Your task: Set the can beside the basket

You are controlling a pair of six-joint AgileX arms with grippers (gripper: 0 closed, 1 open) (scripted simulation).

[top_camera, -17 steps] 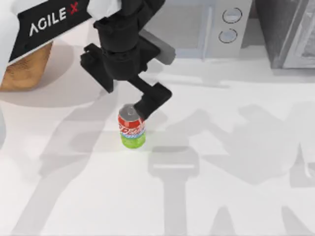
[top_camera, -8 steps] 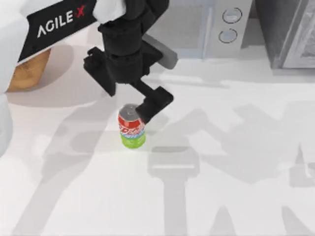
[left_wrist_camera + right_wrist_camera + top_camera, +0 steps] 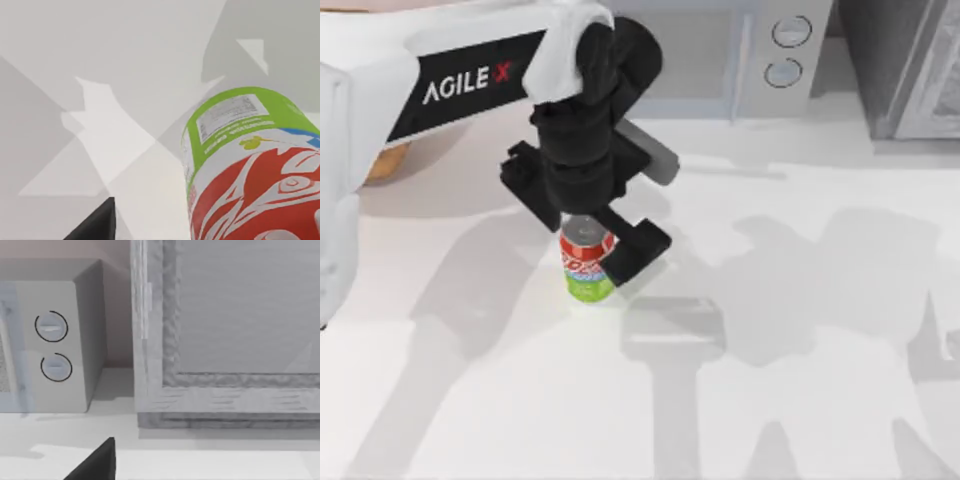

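Over the can (image 3: 587, 262), my left end effector (image 3: 582, 243) has come down from its hover of a second ago, so its wide-spread fingers now straddle the can, one finger (image 3: 638, 250) just beside its right flank, not yet closed. The can stands upright on the table (image 3: 800, 400), well apart from the basket (image 3: 382, 160) up at the far left, so I judge closing and lifting come next. My right end effector (image 3: 95, 462) sits parked facing the microwave (image 3: 55, 340); I cannot tell its finger state.
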